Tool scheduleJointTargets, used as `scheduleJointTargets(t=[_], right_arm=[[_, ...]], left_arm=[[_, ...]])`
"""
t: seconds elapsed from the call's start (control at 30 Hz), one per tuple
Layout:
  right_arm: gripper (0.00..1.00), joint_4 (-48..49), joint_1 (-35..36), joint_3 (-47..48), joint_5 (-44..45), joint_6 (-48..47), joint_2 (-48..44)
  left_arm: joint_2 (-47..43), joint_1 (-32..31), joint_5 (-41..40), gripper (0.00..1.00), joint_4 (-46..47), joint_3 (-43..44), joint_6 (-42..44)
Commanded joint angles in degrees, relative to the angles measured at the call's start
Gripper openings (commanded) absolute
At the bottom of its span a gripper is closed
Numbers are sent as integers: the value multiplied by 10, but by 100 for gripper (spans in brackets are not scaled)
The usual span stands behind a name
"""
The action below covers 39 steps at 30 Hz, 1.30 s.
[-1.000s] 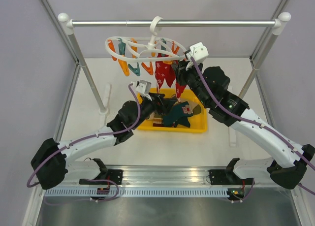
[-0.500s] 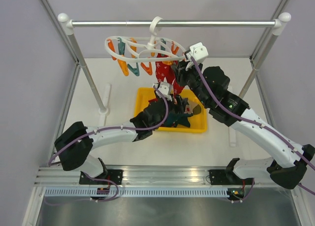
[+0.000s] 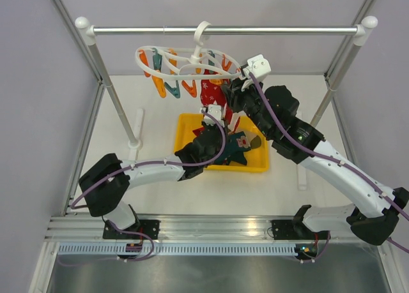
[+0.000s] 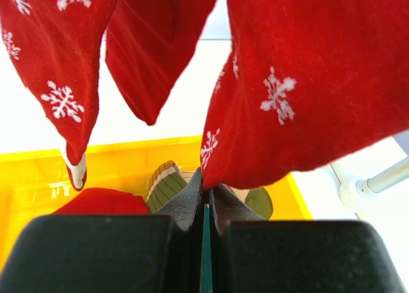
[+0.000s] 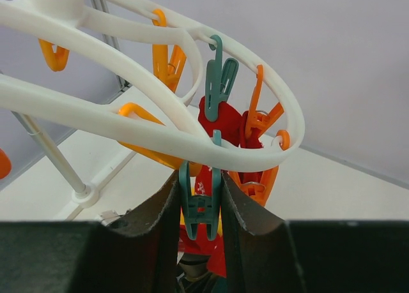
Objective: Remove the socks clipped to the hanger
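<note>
The white hanger (image 3: pixel 185 58) hangs from the rail by its hook, with orange and teal pegs under it. Three red snowflake socks (image 3: pixel 214 96) hang clipped at its right side. In the left wrist view my left gripper (image 4: pixel 206 189) is shut, pinching the lower edge of the nearest red sock (image 4: pixel 307 82); two more red socks (image 4: pixel 57 63) hang to its left. My right gripper (image 5: pixel 200 186) reaches up under the hanger's ring (image 5: pixel 128 114) and is shut on a teal peg (image 5: pixel 200 207), squeezing its handles. Red sock fabric (image 5: pixel 220 119) shows behind that peg.
A yellow bin (image 3: pixel 183 128) sits on the table below the hanger and holds loose socks, among them a dark teal one (image 3: pixel 233 149) and a striped one (image 4: pixel 165 184). The metal rail (image 3: pixel 223 30) with white end knobs spans the back on slanted legs (image 3: pixel 115 95).
My left arm swung right and down from beside the bin to below the hanging red socks, and its jaws closed on a sock's edge. The right arm stayed on the peg.
</note>
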Motion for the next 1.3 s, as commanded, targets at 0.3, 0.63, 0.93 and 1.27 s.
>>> scheduleJointTargets(t=[0.3, 0.63, 0.93, 1.27], right_arm=[[57, -4, 1, -14, -8, 44, -61], [74, -7, 1, -58, 13, 80, -139], [52, -49, 1, -60, 105, 72, -135], [50, -53, -12, -45, 72, 48, -77]], left_arm=[[-74, -5, -9, 2, -14, -34, 8], [-93, -11, 7, 2, -49, -34, -5], [-123, -32, 19, 2, -71, -44, -22], [-151, -49, 19, 2, -86, -60, -34]])
